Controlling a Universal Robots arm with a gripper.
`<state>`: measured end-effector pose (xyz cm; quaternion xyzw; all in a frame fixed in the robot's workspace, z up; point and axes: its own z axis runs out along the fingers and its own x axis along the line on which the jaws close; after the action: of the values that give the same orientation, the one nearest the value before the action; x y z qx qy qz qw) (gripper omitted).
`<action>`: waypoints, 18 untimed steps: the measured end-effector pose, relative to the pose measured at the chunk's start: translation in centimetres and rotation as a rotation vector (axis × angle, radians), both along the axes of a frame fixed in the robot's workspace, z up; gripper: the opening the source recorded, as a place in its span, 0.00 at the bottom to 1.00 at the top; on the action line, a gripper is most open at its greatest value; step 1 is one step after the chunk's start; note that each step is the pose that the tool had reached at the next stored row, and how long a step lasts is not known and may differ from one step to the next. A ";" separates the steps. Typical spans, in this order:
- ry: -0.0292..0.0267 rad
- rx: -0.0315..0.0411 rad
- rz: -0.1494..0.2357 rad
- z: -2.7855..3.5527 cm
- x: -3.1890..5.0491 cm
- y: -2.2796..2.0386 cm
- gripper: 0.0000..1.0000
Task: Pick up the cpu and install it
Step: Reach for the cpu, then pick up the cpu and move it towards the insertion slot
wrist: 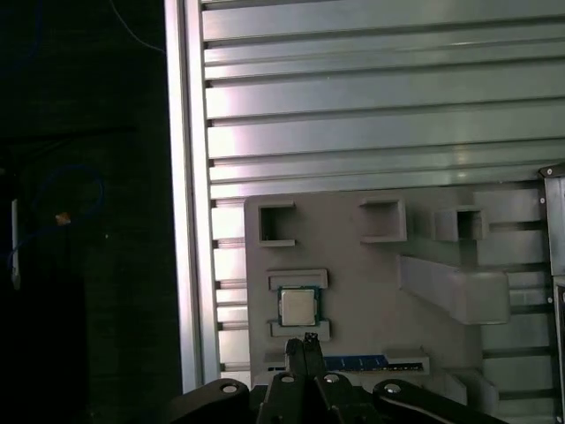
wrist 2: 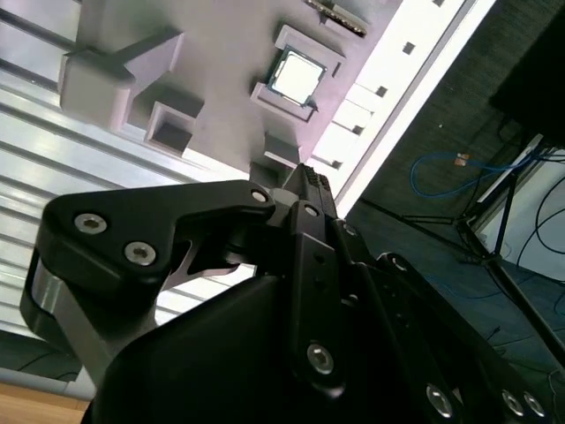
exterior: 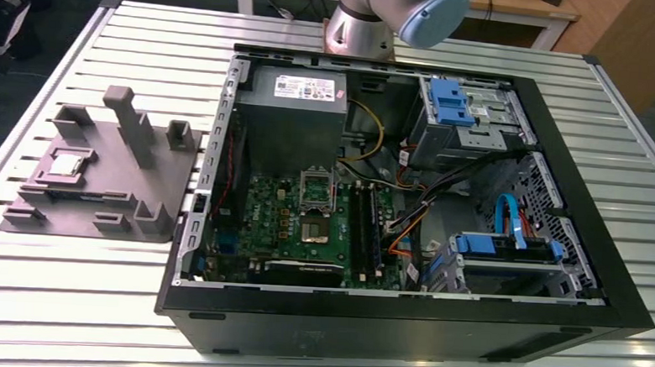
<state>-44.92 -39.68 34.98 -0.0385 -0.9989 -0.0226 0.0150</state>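
The cpu is a small silver square lying flat in a pocket of the grey plastic fixture, on the exterior view's left beside the open computer case. Both wrist views look down on the cpu from well above. My gripper hangs high above the table, well away from the cpu's pocket. Its two thin black fingers stand pressed together with nothing between them. The motherboard lies inside the case with its socket frame raised.
The open black case holds a grey power supply, blue drive bays and loose cables. Grey posts rise from the fixture. A memory stick rests in a fixture slot. The slatted metal table edge runs beside the fixture.
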 end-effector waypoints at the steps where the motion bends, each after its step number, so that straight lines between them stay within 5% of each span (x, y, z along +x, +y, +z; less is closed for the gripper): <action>1: 0.0003 0.0002 0.000 0.00 -0.08 0.00 0.11; 16: 0.0009 0.0009 0.000 -0.01 -0.18 0.00 0.11; 18: 0.0009 0.0009 0.000 -0.01 -0.18 0.00 0.18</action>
<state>-45.10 -39.67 34.96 -0.0385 -0.9989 -0.0231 0.0155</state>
